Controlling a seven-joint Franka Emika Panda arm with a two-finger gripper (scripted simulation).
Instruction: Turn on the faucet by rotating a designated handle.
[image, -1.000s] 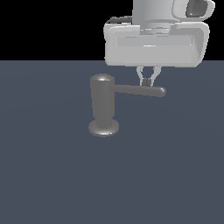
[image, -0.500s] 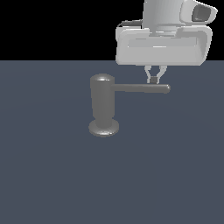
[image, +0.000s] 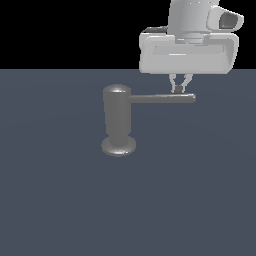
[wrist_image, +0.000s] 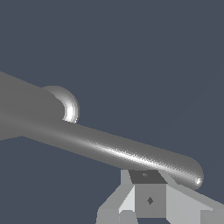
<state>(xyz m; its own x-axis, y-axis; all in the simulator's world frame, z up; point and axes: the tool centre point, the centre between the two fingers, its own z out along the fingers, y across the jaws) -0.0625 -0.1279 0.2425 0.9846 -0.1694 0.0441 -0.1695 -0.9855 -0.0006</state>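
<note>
- The faucet (image: 118, 122) is being shown upright in the exterior view, a little to that view's left of centre, on the flat dark grey-blue floor (image: 60, 200).
- Its domed top is being seen above a plain cylinder body; the flared disc base is resting flat on the floor.
- The handle (image: 162, 98) is being carried level from near the cylinder's top, pointing toward the exterior view's right and ending in a rounded tip.
- In the wrist view the handle (wrist_image: 118, 151) is being seen close up as a thick bar running across the frame, with the edge of the disc base just visible behind it.
- The gripper (image: 178, 88) is being held above the outer part of the handle, just inboard of the tip, under the white hand body (image: 187, 52).
- The fingers (image: 173, 81) are being drawn together to a point, with no gap visible between the tips in either view.
- The tips are being seen right at the handle's upper edge; actual contact cannot be told.
- In the wrist view the gripper (wrist_image: 148, 199) is being seen just beside the handle's rounded end, with nothing clamped between the pads.
</note>
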